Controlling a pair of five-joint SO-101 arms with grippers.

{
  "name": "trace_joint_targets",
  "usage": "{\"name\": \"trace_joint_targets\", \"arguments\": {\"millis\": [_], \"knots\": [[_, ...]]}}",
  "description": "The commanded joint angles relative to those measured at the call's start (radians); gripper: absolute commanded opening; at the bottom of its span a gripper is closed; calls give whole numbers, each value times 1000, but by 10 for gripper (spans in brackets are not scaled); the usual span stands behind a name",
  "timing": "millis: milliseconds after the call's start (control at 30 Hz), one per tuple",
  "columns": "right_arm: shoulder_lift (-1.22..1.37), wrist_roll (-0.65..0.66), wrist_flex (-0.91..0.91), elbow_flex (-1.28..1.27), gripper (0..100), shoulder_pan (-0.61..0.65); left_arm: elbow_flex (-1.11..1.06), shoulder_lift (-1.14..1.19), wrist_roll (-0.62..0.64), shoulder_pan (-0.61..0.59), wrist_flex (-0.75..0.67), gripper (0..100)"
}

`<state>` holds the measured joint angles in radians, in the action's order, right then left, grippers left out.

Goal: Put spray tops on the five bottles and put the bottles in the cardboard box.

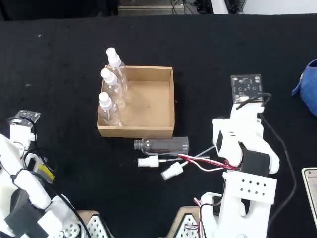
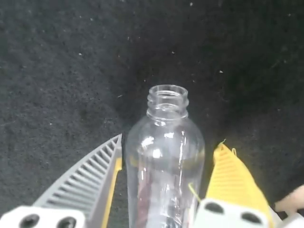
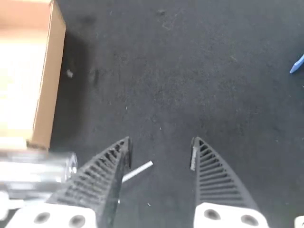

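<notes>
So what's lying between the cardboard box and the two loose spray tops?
A clear bottle with no top, lying on its side. The high view shows it.

A black, felt-like cloth (image 1: 59, 49) covers the whole table, and pale flecks of lint show on it under bright, even light from above. Past the far edge the room goes dark, with a tangle of cables (image 1: 198, 6) and a white surface (image 1: 277, 6) beside them. A blue object (image 1: 308, 84) sits at the table's right edge; nearer, a pale card (image 1: 311, 181) lies flat.
</notes>
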<state>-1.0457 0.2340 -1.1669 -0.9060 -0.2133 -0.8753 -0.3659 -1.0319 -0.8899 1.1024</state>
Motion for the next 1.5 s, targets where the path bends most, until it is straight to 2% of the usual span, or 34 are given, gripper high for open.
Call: {"name": "trace_joint_targets", "arguments": {"millis": [0, 33, 100, 167, 300, 467, 567, 667, 900, 1100, 1267, 1467], "knots": [[-27, 114, -43, 65, 178, 21, 12, -18, -9, 5, 46, 95], [-27, 150, -54, 67, 178, 21, 15, -18, -6, 8, 54, 30], [-27, 235, -91, 94, 178, 21, 42, -20, -2, 38, 91, 50], [-27, 318, -155, 145, 178, 21, 101, -23, 20, 71, 166, 24], [-16, 437, -298, 243, 178, 21, 217, -107, 146, 137, 324, 30], [113, 562, -442, 254, 177, 126, 99, -353, 157, 189, 350, 30], [174, 689, -523, 272, 178, 190, 24, -480, 295, 228, 319, 32], [170, 752, -528, 266, 180, 247, -30, -545, 463, 282, 279, 33], [171, 707, -508, 159, 178, 511, -104, -641, 721, 355, 178, 30], [171, 638, -307, -15, 177, 697, -160, -712, 792, 348, 115, 30], [171, 635, -245, -91, 177, 760, -236, -770, 824, 355, 12, 30], [173, 635, -193, -116, 177, 763, -252, -799, 870, 400, -54, 30]]}}
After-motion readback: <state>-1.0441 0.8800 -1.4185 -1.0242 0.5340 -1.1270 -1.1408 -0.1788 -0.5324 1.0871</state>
